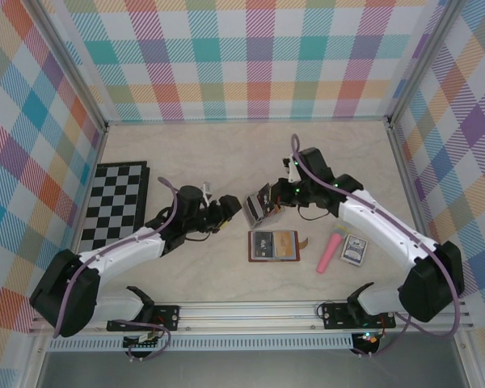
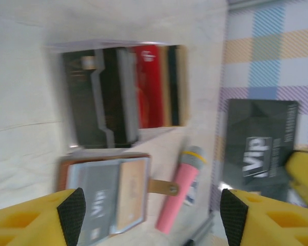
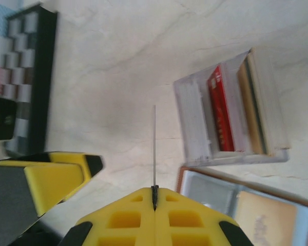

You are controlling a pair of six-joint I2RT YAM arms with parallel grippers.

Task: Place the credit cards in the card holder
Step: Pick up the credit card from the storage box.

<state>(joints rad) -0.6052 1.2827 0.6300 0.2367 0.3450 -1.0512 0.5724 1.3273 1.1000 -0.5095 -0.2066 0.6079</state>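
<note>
The brown card holder (image 1: pixel 273 246) lies open on the table, with a dark card in its left side and a tan one in its right. It also shows in the left wrist view (image 2: pixel 105 195) and the right wrist view (image 3: pixel 246 205). My right gripper (image 3: pixel 154 190) is shut on a dark card, seen edge-on (image 3: pixel 154 148) and face-on (image 2: pixel 259 148), held above the table. More credit cards (image 2: pixel 149 84), red and dark, stand in a clear rack (image 1: pixel 260 208). My left gripper (image 2: pixel 152 215) hovers open just left of the rack (image 1: pixel 231 208), with nothing between its fingers.
A pink toy microphone (image 1: pixel 331 252) and a small card box (image 1: pixel 355 249) lie right of the card holder. A folded chessboard (image 1: pixel 117 202) sits at the left. Plaid walls enclose the table.
</note>
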